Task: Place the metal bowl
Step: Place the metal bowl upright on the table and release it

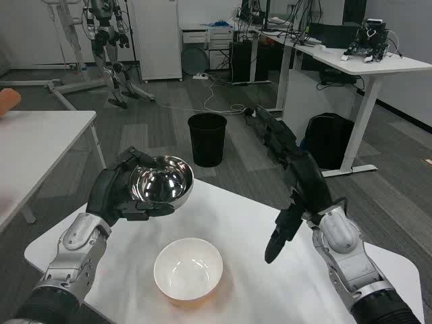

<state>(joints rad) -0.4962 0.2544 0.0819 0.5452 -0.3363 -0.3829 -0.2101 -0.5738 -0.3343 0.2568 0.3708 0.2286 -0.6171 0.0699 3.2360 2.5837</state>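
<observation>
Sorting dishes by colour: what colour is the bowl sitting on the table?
White inside, orange outside near its base; head view.

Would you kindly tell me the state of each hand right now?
Left hand: holding the metal bowl above the table.
Right hand: open, holding nothing.

No text, label, brand, number or sign can be read anywhere in the head view. The shiny round metal bowl (160, 181) shows only reflections, and the white round bowl with an orange outside (188, 270) is plain. The black cylindrical waste bin (206, 138) on the floor bears no legible marking, and the equipment on the white desk at the back right (364, 64) is too small and blurred to make out any writing.
</observation>
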